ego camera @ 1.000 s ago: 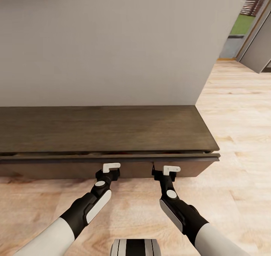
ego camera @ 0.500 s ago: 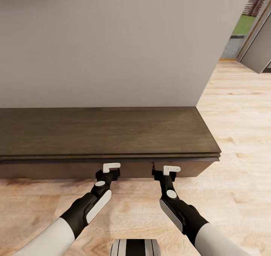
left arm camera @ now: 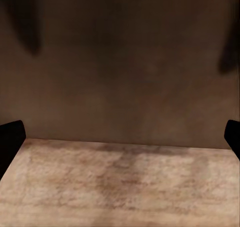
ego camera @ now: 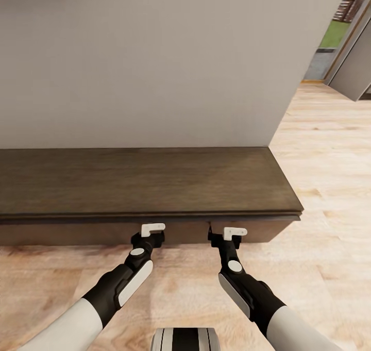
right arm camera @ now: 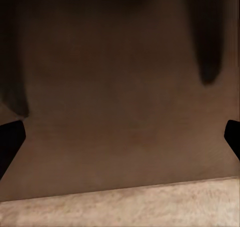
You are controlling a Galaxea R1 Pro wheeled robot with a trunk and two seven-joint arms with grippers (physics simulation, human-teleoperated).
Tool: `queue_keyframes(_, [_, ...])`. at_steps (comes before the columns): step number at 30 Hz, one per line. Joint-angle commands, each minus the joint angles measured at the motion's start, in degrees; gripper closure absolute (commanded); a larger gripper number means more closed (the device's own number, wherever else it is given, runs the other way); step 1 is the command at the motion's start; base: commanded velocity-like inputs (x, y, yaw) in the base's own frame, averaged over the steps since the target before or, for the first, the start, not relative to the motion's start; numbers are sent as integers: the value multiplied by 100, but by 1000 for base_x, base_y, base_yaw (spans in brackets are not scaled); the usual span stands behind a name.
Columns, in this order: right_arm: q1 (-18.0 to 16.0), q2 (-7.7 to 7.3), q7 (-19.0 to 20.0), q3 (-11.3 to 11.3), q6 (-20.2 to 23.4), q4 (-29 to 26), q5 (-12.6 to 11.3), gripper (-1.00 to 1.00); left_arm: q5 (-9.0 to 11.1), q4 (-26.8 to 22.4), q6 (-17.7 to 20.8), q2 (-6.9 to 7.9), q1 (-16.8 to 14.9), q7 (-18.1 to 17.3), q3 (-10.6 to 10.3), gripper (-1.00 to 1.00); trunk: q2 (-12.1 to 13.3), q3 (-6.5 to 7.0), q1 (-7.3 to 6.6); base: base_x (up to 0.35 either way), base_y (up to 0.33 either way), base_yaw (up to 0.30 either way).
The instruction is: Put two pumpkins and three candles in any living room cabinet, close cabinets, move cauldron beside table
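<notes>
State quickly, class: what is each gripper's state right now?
Left gripper: open, holding nothing, against the cabinet front.
Right gripper: open, holding nothing, there too.

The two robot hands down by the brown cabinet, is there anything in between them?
Nothing sits between the left gripper and the right gripper. In the head view, that stretch is just the dark front of the cabinet above bare wooden floor.

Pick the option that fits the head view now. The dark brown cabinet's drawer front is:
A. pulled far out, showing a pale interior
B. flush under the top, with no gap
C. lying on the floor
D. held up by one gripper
B: the cabinet shows no gap along its front edge, and both the left gripper and the right gripper sit against its front.
</notes>
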Motion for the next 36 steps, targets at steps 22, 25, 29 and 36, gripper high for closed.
queue_keyframes(22, [-7,-17,-32,23,111,-70,-112,-100,36,-77,80,-7,-6,35,-6,-100,-2,-4,-2,-278,0,0])
queue_keyframes(25, [-7,-36,-35,32,437,-127,-125,-100,66,-107,112,-1,-8,44,26,-100,-2,-4,-2,-301,0,0])
queue_keyframes(29, [1,-40,-47,36,792,-536,-134,-100,140,-210,595,49,-11,47,100,-100,-2,-4,-2,-299,0,0])
queue_keyframes(36, [110,-68,-109,-36,1945,-1682,-232,-100,773,-259,2085,178,-8,50,523,-100,-2,-4,-2,-184,0,0])
